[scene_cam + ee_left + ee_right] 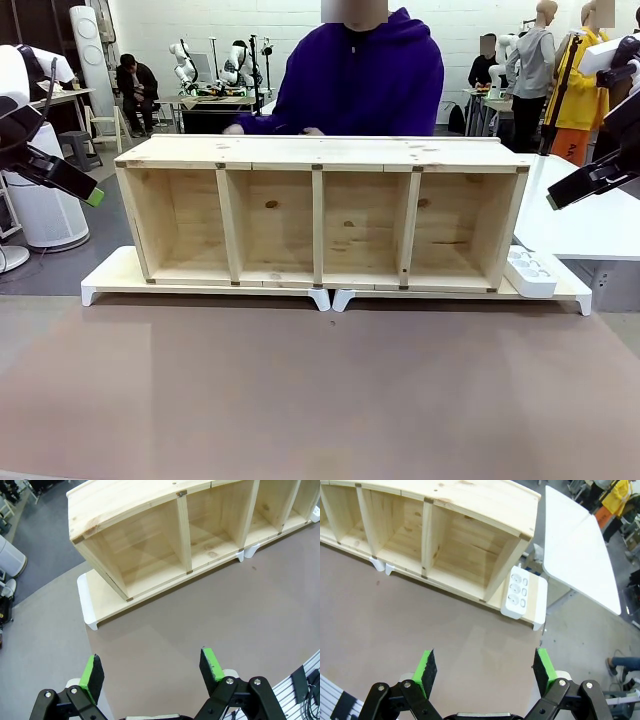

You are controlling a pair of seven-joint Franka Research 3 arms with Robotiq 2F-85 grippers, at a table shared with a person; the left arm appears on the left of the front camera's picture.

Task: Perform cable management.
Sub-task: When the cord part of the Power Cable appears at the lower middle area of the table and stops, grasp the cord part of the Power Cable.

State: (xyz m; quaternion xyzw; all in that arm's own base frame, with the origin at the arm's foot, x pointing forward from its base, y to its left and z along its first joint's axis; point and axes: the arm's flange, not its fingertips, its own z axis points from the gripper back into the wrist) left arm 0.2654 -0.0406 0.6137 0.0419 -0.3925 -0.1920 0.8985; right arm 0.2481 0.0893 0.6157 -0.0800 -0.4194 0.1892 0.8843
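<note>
The cable is out of view. A long wooden shelf (322,152) with several open compartments stands on white risers across the table. My left gripper (151,668) hovers open above the brown table, near the shelf's left end (100,550), with nothing between its green pads. My right gripper (485,666) is also open and empty, over the table in front of the shelf's right end (485,545). In the front view the left gripper (93,197) hangs at the left edge and the right gripper (555,200) at the right edge, both clear of the shelf.
A white multi-socket power strip (530,272) lies on the riser (570,290) beside the shelf's right end, also seen as the strip (518,592). A person in a purple hoodie stands behind the shelf with both hands (232,129) at its top rear edge. A white table (580,545) stands to the right.
</note>
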